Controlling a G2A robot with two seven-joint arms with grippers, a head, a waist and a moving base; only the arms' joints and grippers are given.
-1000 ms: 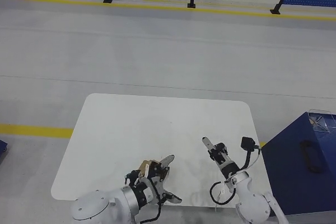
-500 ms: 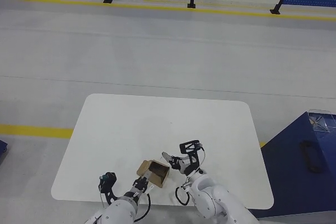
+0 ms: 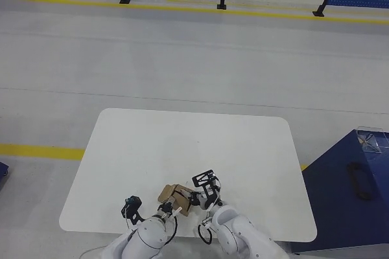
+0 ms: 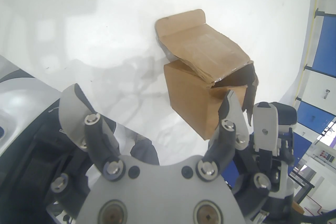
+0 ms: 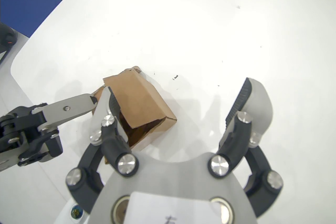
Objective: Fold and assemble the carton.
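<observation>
A small brown carton [image 3: 174,193] lies on its side near the front edge of the white table [image 3: 181,142]. One end gapes open [image 5: 141,104] and a flap [image 4: 181,22] at the other end rests on the table. My left gripper [image 4: 153,104] is open just in front of the carton [image 4: 194,93], with one fingertip [image 5: 78,104] at the carton's side. My right gripper [image 5: 179,99] is open too, and one of its fingers [image 5: 110,104] sits against the carton's open mouth. Seen from above, the left gripper [image 3: 163,208] and the right gripper [image 3: 196,196] flank the carton closely.
The table's front edge runs just behind both wrists. A blue cabinet [image 3: 356,194] stands off the table's right side. The far half of the table is bare white surface.
The right arm has swung from the table's right side over to the carton. The left arm has come down to the carton's near side, and the carton has turned a little.
</observation>
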